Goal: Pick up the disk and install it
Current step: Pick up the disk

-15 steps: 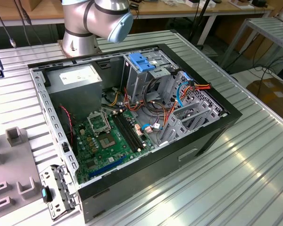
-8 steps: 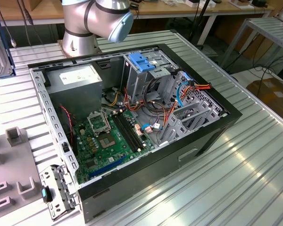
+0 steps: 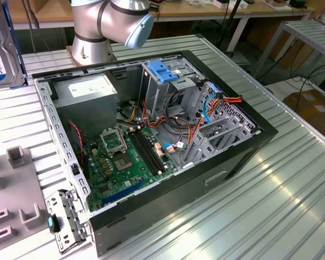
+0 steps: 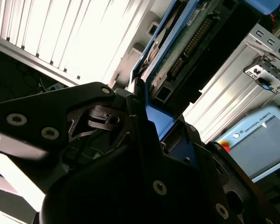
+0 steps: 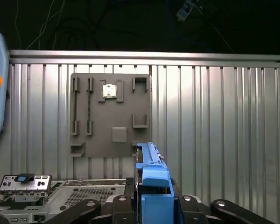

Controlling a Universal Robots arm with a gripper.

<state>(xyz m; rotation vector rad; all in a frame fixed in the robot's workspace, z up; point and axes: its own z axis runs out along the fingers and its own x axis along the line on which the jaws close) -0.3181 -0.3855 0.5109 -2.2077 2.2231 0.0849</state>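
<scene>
The disk (image 3: pixel 4 49), a silver drive with a white and blue label and blue side rails, hangs upright at the exterior view's far left, above the table and apart from the open computer case (image 3: pixel 244 154). In the second wrist view my gripper (image 4: pixel 147 119) is shut on the disk (image 4: pixel 179 53), its black fingers (image 4: pixel 102 119) pressing on the blue rail. In the first wrist view the disk (image 5: pixel 151 179) stands edge-on between the gripper's (image 5: pixel 151 205) two black fingers (image 5: pixel 86 207).
Inside the case are a drive cage with a light-blue bracket (image 3: pixel 161 70), a grey power supply (image 3: pixel 92 92), the motherboard (image 3: pixel 122 160) and loose cables. A grey fixture plate (image 3: pixel 11 200) lies on the ribbed table. The arm's base (image 3: pixel 97 32) stands behind the case.
</scene>
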